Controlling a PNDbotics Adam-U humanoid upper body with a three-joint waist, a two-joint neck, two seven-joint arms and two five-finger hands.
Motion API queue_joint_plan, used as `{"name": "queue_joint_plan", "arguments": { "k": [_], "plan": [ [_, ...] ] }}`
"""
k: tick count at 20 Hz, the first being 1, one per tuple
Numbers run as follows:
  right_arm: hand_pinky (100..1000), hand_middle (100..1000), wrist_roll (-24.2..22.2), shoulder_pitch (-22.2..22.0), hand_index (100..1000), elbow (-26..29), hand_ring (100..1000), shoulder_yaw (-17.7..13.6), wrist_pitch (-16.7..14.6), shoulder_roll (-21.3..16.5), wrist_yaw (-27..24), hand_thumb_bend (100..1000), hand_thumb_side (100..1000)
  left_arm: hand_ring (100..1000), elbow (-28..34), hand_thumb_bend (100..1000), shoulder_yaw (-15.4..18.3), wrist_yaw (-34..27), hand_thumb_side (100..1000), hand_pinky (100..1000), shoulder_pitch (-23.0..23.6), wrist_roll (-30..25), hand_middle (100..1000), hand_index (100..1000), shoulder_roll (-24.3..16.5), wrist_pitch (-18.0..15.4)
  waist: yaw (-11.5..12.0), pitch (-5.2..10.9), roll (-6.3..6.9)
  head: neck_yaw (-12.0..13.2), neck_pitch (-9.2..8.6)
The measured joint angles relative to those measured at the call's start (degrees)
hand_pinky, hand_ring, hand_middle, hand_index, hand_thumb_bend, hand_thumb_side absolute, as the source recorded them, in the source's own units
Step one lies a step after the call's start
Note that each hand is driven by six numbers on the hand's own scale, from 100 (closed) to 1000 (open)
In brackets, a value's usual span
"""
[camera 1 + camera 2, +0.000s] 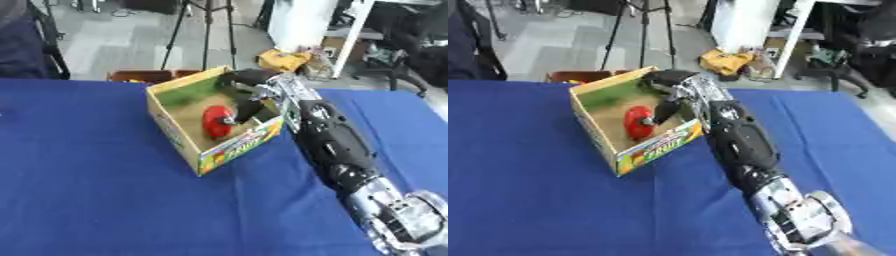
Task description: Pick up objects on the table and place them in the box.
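Left eye view: right robot hand (249, 102) reaches down into the box (179, 132) on the blue worktop (96, 190), fingers open by a red object (216, 121) that sits on or just above the box floor. Step in hand looks like the placing. Next move probably calls for lifting clear of the box walls; left robot hand not in view.
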State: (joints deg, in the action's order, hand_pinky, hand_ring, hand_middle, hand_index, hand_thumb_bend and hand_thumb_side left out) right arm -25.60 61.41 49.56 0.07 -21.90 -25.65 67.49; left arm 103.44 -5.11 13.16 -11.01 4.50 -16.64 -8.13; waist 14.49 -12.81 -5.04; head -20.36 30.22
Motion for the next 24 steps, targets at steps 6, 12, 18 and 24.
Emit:
{"name": "queue_joint_plan", "arguments": {
  "k": [6, 12, 18, 24],
  "plan": [
    [824, 963, 3.23, -3.04, 1000, 7.75, 864, 3.38, -4.92, -3.06, -5.30, 352, 460, 343, -0.51, 1000, 0.47, 0.24, 755, 587, 1.22, 0.75, 535, 748, 0.00, 0.12, -4.07, 0.87, 0.08, 2.09, 0.50],
    [727, 852, 8.60, -10.00, 993, 17.06, 748, 7.24, -10.65, -7.88, -11.02, 192, 134, 340, -1.00, 1000, 1.29, 0.55, 756, 586, 2.73, 1.92, 532, 743, 0.01, 0.32, -8.70, 1.47, 0.66, 5.16, 1.04],
    [674, 798, 14.18, -18.75, 970, 26.46, 687, 6.84, -15.05, -13.78, -16.86, 107, 100, 338, -1.29, 1000, 1.50, 0.71, 757, 585, 3.33, 2.53, 530, 742, 0.46, 0.29, -11.09, 1.50, 0.83, 7.43, 1.57],
    [672, 794, 16.20, -24.84, 1000, 35.09, 683, 5.72, -11.95, -17.29, -22.23, 239, 252, 336, -1.38, 1000, 1.50, 0.80, 757, 585, 3.45, 2.73, 528, 741, 0.48, 0.15, -12.44, 1.50, 0.72, 8.09, 2.01]
  ]
}}
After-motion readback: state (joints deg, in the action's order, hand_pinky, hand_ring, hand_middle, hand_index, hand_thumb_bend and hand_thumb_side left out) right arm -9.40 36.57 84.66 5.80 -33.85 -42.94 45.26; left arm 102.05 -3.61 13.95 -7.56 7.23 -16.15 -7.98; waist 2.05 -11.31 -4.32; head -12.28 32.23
